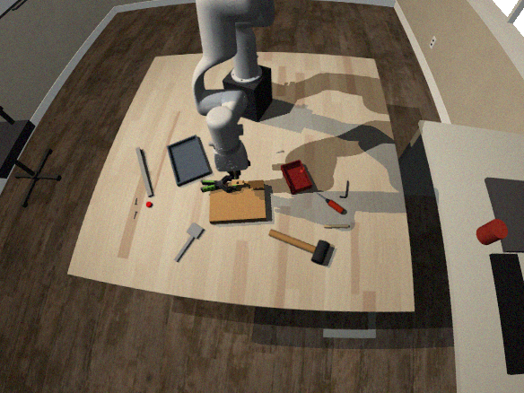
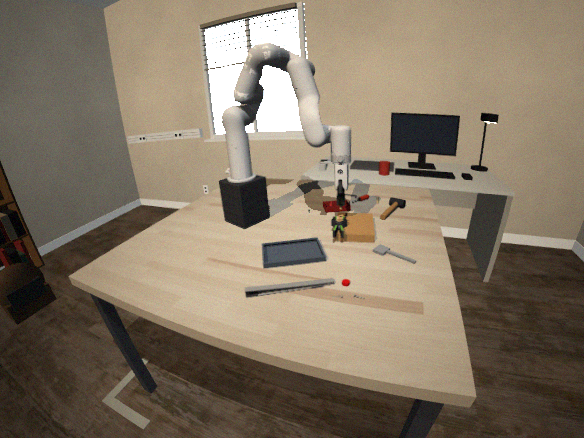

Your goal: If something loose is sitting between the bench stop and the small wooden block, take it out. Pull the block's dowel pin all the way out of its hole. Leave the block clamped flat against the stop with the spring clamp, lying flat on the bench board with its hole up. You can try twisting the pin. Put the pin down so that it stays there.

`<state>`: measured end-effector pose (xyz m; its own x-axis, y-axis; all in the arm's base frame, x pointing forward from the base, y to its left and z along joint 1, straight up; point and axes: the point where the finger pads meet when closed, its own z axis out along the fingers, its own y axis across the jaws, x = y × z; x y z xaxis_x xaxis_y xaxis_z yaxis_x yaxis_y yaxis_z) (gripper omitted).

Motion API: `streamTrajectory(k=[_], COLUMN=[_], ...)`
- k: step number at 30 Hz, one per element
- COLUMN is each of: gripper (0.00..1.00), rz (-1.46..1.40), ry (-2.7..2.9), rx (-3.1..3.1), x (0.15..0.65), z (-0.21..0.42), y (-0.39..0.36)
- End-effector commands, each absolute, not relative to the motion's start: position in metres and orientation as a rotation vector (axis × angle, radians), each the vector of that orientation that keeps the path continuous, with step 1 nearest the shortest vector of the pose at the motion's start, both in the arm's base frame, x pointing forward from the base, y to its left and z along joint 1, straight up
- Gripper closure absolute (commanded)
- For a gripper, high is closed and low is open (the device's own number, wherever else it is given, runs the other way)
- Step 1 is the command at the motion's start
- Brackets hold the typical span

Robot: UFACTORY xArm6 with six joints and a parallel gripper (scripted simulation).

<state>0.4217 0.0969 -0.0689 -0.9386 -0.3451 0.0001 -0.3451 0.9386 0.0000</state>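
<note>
The brown bench board (image 1: 238,208) (image 2: 364,229) lies mid-table. At its far left corner the small wooden block (image 1: 240,183) (image 2: 340,218) lies against the stop (image 1: 257,184). The spring clamp with green handles (image 1: 210,185) (image 2: 338,229) grips it. My gripper (image 1: 232,176) (image 2: 340,203) points straight down just above the block. It is shut on a thin thing that I take to be the dowel pin. The pin itself is too small to make out between the dark fingers. I cannot tell whether anything loose sits between block and stop.
A grey tray (image 1: 189,160) (image 2: 294,252) lies left of the board and a red bin (image 1: 296,176) (image 2: 331,206) to its right. Around them lie a hammer (image 1: 301,246), a screwdriver (image 1: 332,204), a hex key (image 1: 345,188), a scraper (image 1: 189,240), a metal ruler (image 1: 144,171) and a red knob (image 1: 149,205).
</note>
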Motion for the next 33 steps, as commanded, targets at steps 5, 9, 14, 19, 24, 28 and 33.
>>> streamTrajectory(k=[5, 9, 14, 19, 24, 28, 33], gripper=[1.0, 1.0, 1.0, 1.0, 1.0, 1.0, 1.0], rz=[0.0, 0.0, 0.0, 0.0, 0.0, 0.0, -0.001], ry=[-3.097, -3.097, -3.097, -3.097, -3.097, -3.097, -3.097], rx=[0.551, 0.551, 0.551, 0.551, 0.551, 0.551, 0.551], x=[0.423, 0.423, 0.423, 0.423, 0.423, 0.423, 0.416], z=[-0.068, -0.068, -0.068, -0.068, -0.068, -0.068, -0.068], y=[0.097, 0.097, 0.097, 0.097, 0.097, 0.097, 0.122])
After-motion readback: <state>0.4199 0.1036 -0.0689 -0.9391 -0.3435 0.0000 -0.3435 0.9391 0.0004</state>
